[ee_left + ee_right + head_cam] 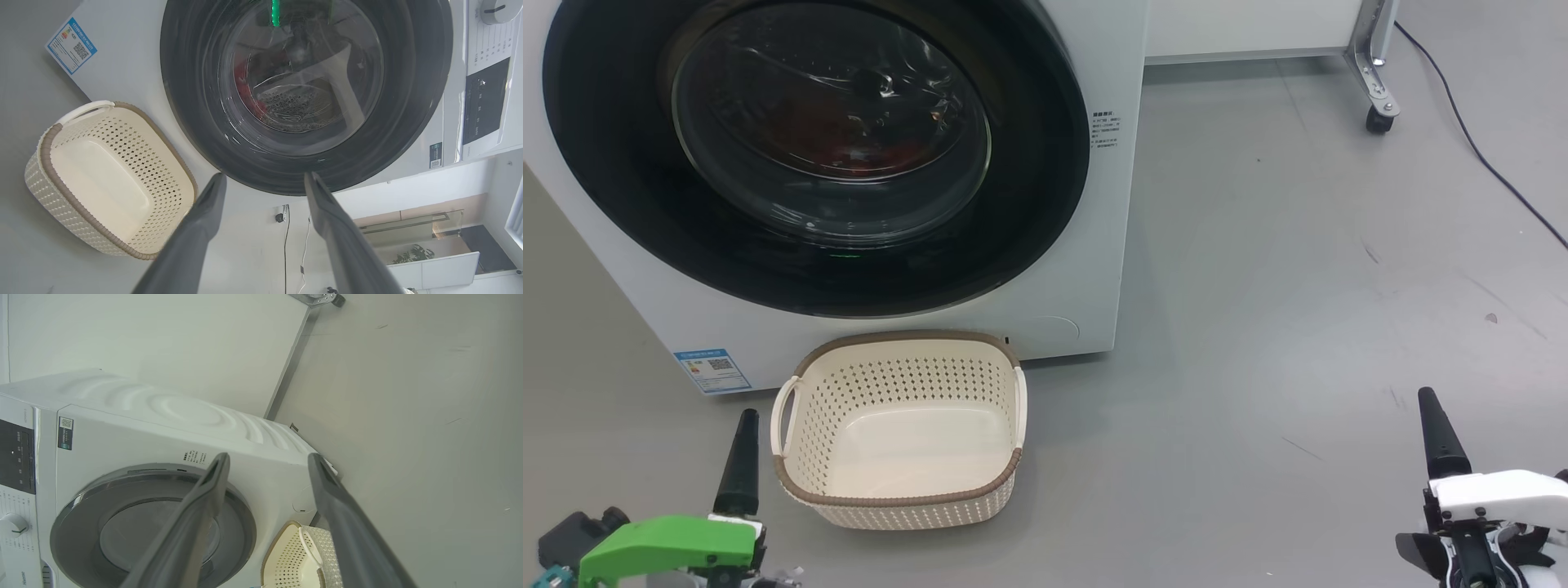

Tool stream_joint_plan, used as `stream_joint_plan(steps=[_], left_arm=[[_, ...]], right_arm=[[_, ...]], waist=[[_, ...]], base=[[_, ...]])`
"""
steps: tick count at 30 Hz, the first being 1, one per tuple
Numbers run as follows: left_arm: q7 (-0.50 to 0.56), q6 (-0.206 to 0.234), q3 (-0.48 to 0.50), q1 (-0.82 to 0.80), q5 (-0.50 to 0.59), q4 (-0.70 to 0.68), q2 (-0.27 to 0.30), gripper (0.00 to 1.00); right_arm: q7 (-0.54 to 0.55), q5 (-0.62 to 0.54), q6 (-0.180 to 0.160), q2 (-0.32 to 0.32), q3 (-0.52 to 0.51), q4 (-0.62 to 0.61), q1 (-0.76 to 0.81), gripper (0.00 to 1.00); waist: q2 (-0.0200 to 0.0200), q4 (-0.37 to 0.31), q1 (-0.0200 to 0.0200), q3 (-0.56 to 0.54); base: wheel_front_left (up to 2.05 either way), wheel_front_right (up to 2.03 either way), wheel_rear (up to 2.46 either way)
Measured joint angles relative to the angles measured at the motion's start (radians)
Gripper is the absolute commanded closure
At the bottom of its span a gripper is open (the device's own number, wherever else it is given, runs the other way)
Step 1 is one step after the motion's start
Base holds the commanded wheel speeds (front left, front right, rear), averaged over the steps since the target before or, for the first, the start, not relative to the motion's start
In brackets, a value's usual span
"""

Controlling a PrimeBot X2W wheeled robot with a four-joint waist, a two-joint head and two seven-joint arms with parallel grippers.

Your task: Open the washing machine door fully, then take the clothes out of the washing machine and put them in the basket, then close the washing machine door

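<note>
Quick count: one washing machine point(1112, 245), one washing machine door point(1029, 212), one basket point(894, 500), one lump of clothes point(849, 135), and two pairs of fingers. There's also one blue label sticker point(711, 371) at the machine's bottom corner.

The door sits shut against the front. The clothes are red stuff inside the drum, seen dimly through the glass bowl. The basket stands on the floor point(1258, 327) right up against the machine, below the door, with its bare bottom showing.

The left fingers point(196, 228) are spread wide and gripping nothing. In the left wrist view their tips frame the door's lower rim, with the red clothes point(245, 90) farther on behind the glass and the basket point(45, 143) off to one side. From the head view, one left finger point(742, 457) stands just beside the basket's left handle, not touching.

The right fingers point(192, 522) are spread wide too, also holding nothing. In the head view they're well apart from the basket, off to its right.
</note>
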Motion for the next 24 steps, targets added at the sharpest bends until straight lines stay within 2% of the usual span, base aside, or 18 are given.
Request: stream_joint_plan(steps=[6,8,17,24], left_arm=[[-0.019,0.0,-0.029,-0.003,0.127,-0.007,0.019,0.0],[-0.02,0.006,-0.031,-0.004,0.174,-0.014,0.025,0.0],[-0.054,0.062,-0.068,-0.008,0.376,-0.023,0.042,0.0],[-0.078,0.097,-0.111,-0.008,0.51,-0.019,0.048,0.0]], right_arm=[[-0.019,-0.128,-0.011,-0.031,0.024,-0.013,0.0,0.0],[-0.027,-0.175,-0.024,-0.041,0.034,-0.016,0.0,0.0],[-0.058,-0.394,-0.072,-0.08,0.082,-0.037,0.0,0.0],[-0.081,-0.526,-0.106,-0.085,0.123,-0.04,0.0,0.0]], waist=[[0.0,0.001,0.0,-0.001],[0.0,0.002,0.0,-0.002],[0.0,0.004,0.0001,-0.006],[0.0,0.004,0.0001,-0.008]], base=[[0.0,0.0,0.0],[0.0,0.0,0.0],[0.0,0.0,0.0],[0.0,0.0,0.0]])
